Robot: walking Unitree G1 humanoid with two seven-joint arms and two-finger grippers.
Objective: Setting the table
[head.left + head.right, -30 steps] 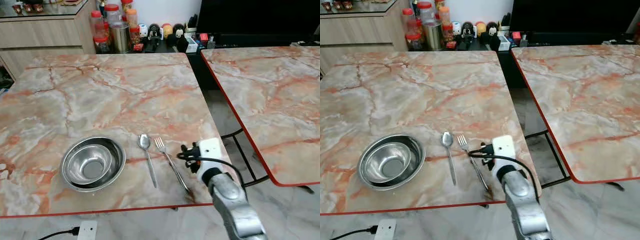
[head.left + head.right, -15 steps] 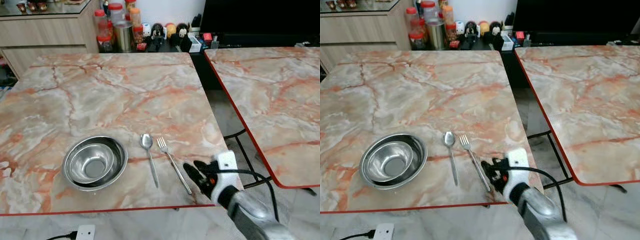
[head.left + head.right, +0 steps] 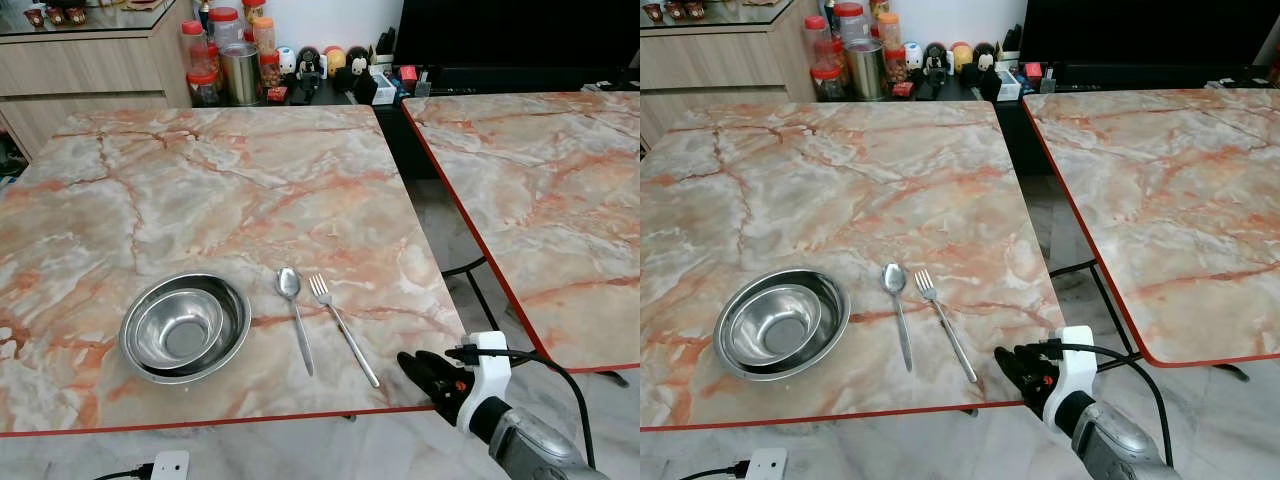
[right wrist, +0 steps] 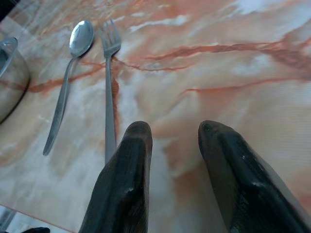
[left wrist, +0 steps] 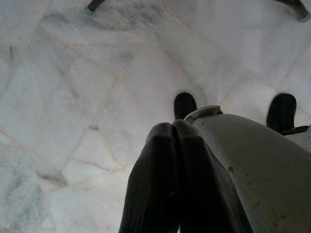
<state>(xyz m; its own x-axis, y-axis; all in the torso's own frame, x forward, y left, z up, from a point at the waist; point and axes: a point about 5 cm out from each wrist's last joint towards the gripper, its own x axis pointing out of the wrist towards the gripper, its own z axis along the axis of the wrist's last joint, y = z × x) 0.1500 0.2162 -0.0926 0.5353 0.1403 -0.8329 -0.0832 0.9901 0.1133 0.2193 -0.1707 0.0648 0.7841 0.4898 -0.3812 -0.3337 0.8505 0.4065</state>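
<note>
Bowl, spoon and fork laid on the marble table

Eye view: empty steel bowl [image 3: 186,327], spoon [image 3: 293,317] and fork [image 3: 341,326] sit side by side; right gripper [image 3: 432,378] hovers at the table [image 3: 200,190] edge. Right wrist view: fingers parted, empty. Left wrist view: left gripper [image 5: 174,145] clenched over floor [image 5: 73,97].

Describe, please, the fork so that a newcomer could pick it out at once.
Start at the marble table on the left and go to its near edge, where a steel bowl sits. Two utensils lie to the bowl's right: first the spoon, then the fork. The fork is the outer one, with tines instead of a rounded head.
</note>
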